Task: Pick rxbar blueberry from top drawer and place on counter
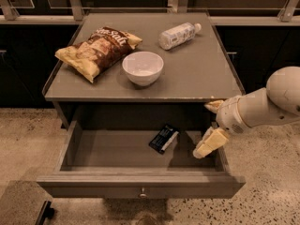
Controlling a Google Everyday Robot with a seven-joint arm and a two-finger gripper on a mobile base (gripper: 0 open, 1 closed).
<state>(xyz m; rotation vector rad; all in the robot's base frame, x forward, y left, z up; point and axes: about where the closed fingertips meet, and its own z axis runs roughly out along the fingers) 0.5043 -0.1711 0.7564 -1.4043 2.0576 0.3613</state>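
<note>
The rxbar blueberry (163, 138), a small dark bar with pale lettering, lies flat on the floor of the open top drawer (112, 184), right of its middle. My gripper (209, 125) hangs over the drawer's right side, to the right of the bar and apart from it. Its two cream fingers (208, 145) are spread apart with nothing between them. The counter (197, 74) is the grey-brown top above the drawer.
On the counter lie a yellow-brown chip bag (96, 50) at the left, a white bowl (143, 67) in the middle and a plastic bottle (177, 34) on its side at the back. The floor around is speckled.
</note>
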